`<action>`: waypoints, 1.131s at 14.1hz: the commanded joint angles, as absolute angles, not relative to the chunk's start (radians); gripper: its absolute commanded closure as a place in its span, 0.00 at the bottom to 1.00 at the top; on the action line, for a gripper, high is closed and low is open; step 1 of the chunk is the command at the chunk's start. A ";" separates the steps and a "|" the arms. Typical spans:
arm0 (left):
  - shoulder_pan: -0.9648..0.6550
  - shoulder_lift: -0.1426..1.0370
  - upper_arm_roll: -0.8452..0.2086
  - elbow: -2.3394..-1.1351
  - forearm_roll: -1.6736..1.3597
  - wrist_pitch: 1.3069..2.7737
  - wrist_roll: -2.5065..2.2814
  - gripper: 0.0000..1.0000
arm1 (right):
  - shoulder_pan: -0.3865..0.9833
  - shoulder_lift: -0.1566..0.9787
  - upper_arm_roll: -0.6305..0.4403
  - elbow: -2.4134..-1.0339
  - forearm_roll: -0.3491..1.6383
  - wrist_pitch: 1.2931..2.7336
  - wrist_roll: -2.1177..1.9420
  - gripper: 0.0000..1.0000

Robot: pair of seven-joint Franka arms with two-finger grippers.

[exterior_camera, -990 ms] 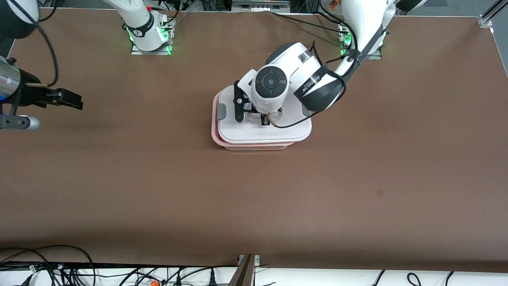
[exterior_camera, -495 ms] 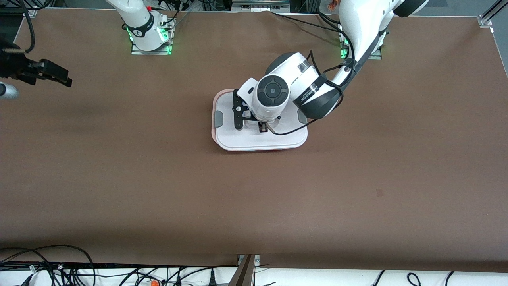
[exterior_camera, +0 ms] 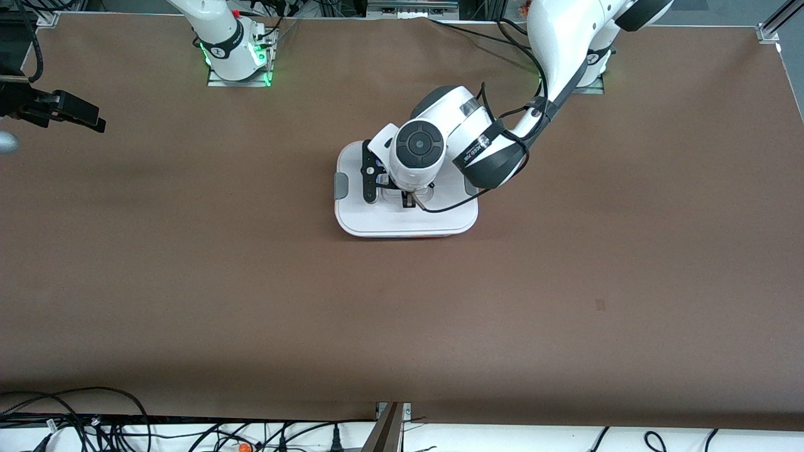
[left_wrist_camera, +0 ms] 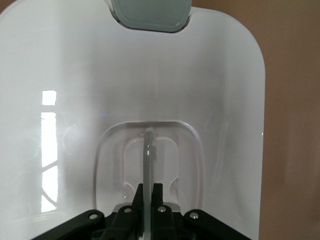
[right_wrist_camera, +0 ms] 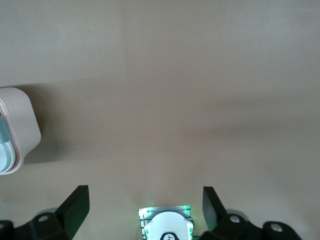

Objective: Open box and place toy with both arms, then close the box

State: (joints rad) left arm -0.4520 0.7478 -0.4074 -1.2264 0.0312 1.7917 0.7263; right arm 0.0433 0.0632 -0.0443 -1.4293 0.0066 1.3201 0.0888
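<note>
Left hand (exterior_camera: 408, 199) is clamped on the recessed centre handle (left_wrist_camera: 148, 150) of the lid (exterior_camera: 433, 216), at frame centre. The lid is over the box (exterior_camera: 402, 233) but not yet seated, and its pinkish base is barely seen under the front edge. Release should come only after the lid is pressed flat; both grey clips (exterior_camera: 340, 186) must be checked for seating. The toy is not seen, presumably inside. Right hand (exterior_camera: 78, 116) waits open at upper left of frame, over bare table (exterior_camera: 565, 301).

White arms (exterior_camera: 565, 37) (black bands), 2 black claws.
</note>
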 commanded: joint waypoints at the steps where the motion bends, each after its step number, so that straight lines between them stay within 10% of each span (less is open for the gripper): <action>1: -0.469 0.765 -0.405 -1.201 0.057 1.793 0.736 1.00 | 0.040 0.057 -0.038 -1.428 -0.002 1.313 0.109 0.00; 16: -0.482 0.762 -0.407 -1.216 0.064 1.790 0.736 1.00 | 0.041 0.064 -0.038 -1.427 0.006 1.327 0.106 0.00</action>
